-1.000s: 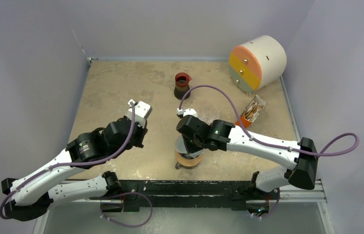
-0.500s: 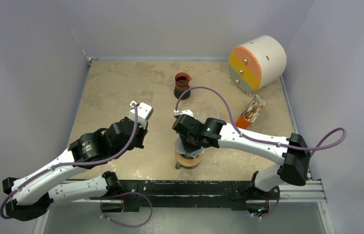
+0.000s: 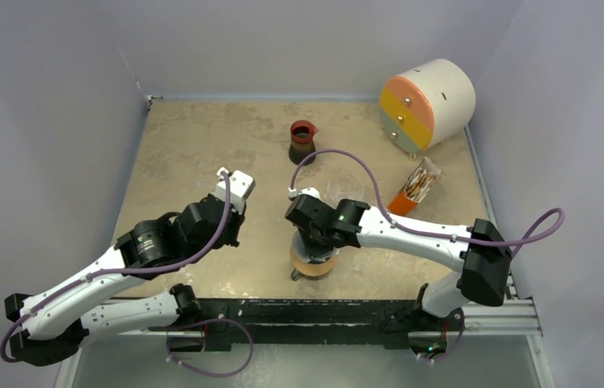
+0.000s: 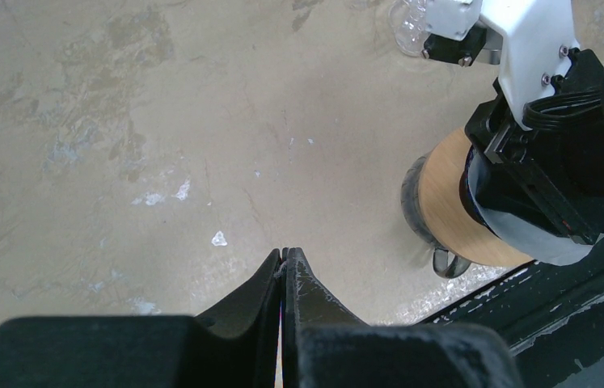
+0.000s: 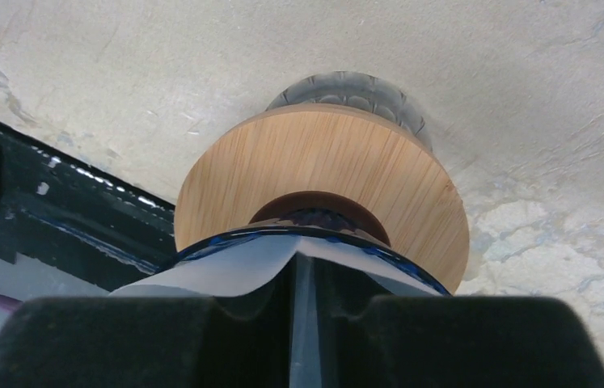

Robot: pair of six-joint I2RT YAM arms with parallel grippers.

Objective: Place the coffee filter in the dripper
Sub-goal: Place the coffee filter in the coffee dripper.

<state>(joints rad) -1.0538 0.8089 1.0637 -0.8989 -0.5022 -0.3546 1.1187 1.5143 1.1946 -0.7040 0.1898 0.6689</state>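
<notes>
The deep-blue dripper (image 5: 225, 236) sits on a tan wooden ring (image 5: 339, 162) on top of a clear glass cup (image 5: 347, 89), near the table's front edge. My right gripper (image 5: 302, 267) is slightly open, letting go of the white coffee filter (image 5: 225, 271), which spreads over the dripper's rim. In the top view the right gripper (image 3: 313, 241) stands straight above the wooden ring (image 3: 313, 265) and hides the dripper. My left gripper (image 4: 284, 255) is shut and empty above bare table, left of the stack (image 4: 444, 202). It also shows in the top view (image 3: 219, 226).
A dark mug with a red inside (image 3: 302, 141) stands at the back centre. A round drawer unit (image 3: 428, 103) is at the back right. An orange holder with sticks (image 3: 414, 190) and a clear glass piece (image 3: 345, 187) lie right of the stack.
The right arm has come down a little over the stack, now letting go of the filter. The left arm has barely moved.
</notes>
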